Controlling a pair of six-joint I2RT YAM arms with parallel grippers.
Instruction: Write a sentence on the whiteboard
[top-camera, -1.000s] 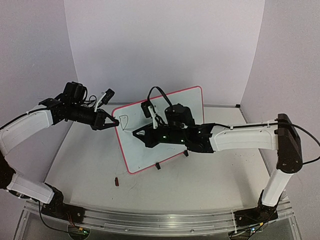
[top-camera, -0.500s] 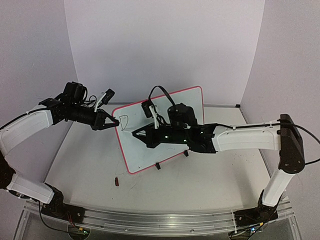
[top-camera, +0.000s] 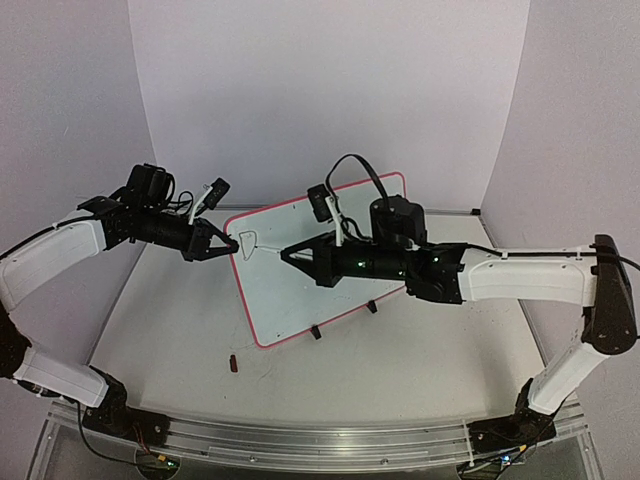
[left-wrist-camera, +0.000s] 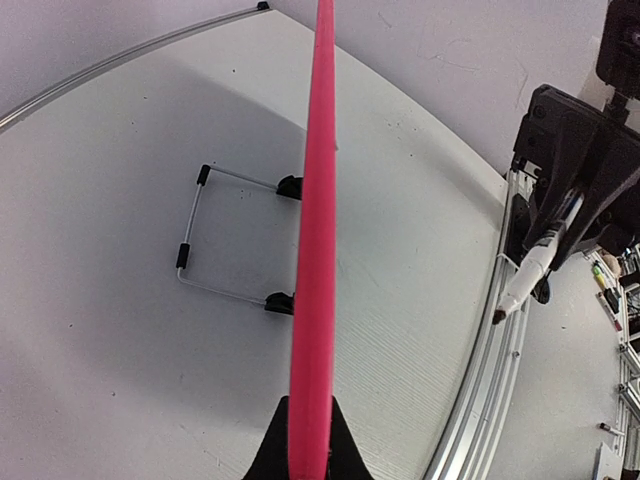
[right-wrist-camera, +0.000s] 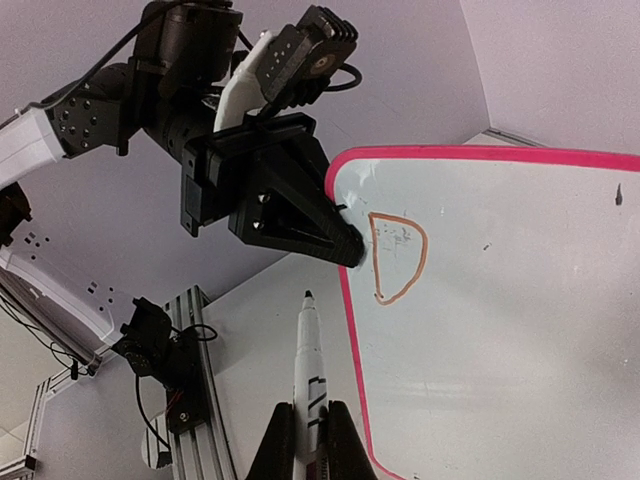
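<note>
The whiteboard with its red frame stands tilted on black feet mid-table. My left gripper is shut on its left edge; the left wrist view shows the frame edge-on between the jaws. Of the sentence, only a single brownish "D" shows, near the board's top left corner. My right gripper is shut on a white marker pen. The pen's dark tip points left, in front of the board just right of the "D".
A small dark red cap lies on the table in front of the board. The board's wire stand rests behind it. Aluminium rail runs along the near edge. Curved white backdrop walls surround the table.
</note>
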